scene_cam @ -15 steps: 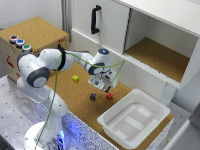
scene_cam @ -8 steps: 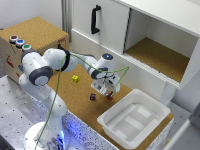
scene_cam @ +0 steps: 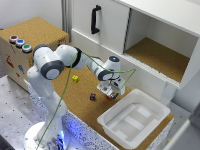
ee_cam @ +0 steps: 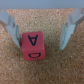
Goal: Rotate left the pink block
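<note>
- Now the end effector (ee_cam: 39, 32) hangs low over the table (scene_cam: 85, 107), fingers (ee_cam: 67, 34) apart.
- Between them sits the pink block (ee_cam: 32, 46), untouched, lettered face up.
- Nearby: purple cube (scene_cam: 92, 97), white bin (scene_cam: 116, 131).

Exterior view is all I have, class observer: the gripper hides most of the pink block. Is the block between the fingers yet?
Observer: Yes. In the wrist view the pink block sits between the two fingers, with a gap on each side, so the gripper is open.
Operator: Anything printed on it?
Observer: Its upper face shows the dark letter A; the face next to it carries another letter, possibly D.
Operator: Is it sitting flat?
Observer: It appears to rest flat on the cork surface, edges roughly square to the fingers.
</note>
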Tool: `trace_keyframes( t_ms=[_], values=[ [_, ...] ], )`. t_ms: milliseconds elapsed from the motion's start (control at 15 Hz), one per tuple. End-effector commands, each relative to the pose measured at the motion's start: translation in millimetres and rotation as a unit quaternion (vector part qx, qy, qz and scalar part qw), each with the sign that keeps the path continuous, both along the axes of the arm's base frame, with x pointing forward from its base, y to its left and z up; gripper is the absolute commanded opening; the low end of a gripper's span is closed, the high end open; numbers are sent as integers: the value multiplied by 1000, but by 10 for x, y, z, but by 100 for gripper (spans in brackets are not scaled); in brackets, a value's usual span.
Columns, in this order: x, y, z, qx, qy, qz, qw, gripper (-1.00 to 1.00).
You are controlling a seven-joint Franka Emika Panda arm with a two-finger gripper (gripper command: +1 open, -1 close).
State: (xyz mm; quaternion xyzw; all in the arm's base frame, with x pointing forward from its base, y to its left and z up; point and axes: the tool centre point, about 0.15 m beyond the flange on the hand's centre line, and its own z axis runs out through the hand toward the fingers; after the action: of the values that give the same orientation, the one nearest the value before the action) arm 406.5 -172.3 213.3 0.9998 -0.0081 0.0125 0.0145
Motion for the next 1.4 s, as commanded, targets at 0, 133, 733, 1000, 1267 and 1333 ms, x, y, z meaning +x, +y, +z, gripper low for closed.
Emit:
trace_keyframes(
  t_ms=[0,133,733,1000,1267,1333],
  values=[
    [18,-15,-16,43,31,15,998,-100],
    [-79,97,105,51,11,36,998,-100],
    [-42,279,40,-62,38,471,879,-100],
    [31,111,-126,-61,46,606,792,-100],
    [97,19,-113,17,59,709,703,-100],
    [67,-14,-97,7,61,730,681,-100]
  ],
)
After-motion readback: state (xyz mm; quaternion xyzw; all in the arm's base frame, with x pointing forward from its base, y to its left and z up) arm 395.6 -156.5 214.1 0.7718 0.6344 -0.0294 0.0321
